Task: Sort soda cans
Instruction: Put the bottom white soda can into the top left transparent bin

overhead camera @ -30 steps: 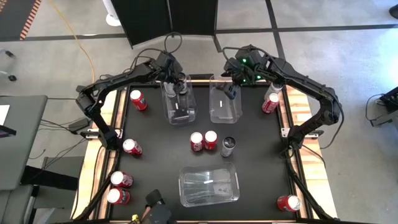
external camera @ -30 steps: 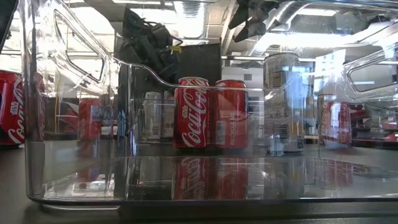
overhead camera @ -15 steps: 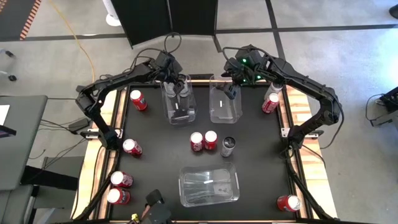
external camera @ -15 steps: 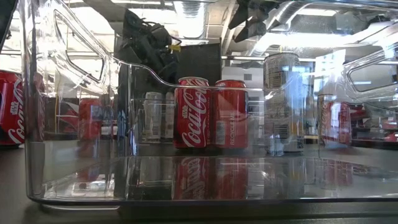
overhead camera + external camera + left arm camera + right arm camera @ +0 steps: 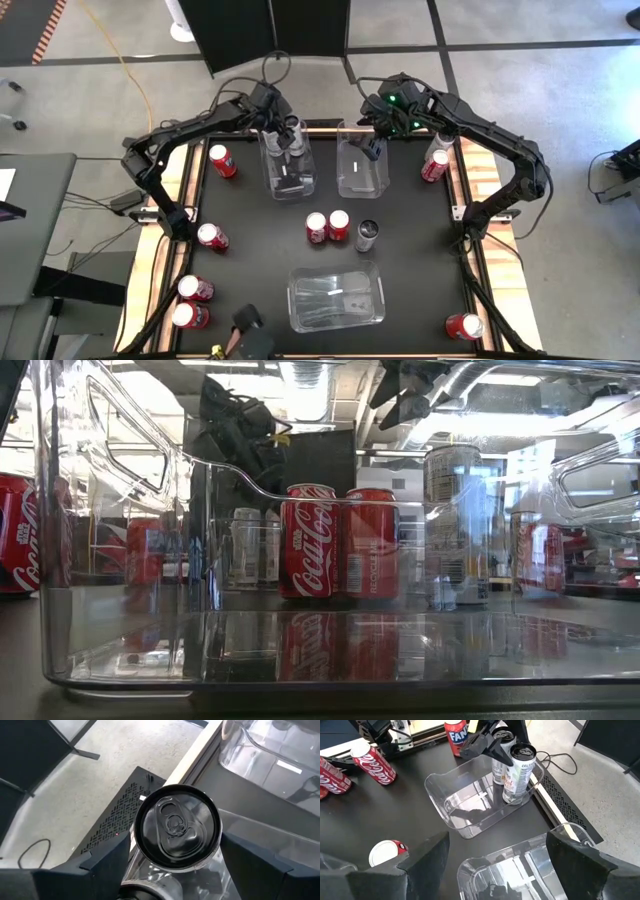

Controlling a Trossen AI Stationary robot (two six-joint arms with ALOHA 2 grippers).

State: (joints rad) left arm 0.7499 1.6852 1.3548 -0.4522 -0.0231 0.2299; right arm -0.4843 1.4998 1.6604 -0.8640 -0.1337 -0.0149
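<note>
From above, you see your left gripper (image 5: 291, 131) over the far-left clear bin (image 5: 287, 160), fingers spread around a silver can (image 5: 293, 128) standing at the bin's far end. Your right gripper (image 5: 374, 146) hangs spread and empty over the neighbouring far bin (image 5: 362, 170). Red cans lie scattered; two upright red cans (image 5: 328, 226) stand mid-table beside a dark silver can (image 5: 367, 236). At table level, that pair (image 5: 338, 540) shows through the near bin (image 5: 120, 650). Your left wrist looks down on the silver can's top (image 5: 178, 826) between parted fingers. Your right wrist shows two silver cans (image 5: 513, 770) together in that bin.
</note>
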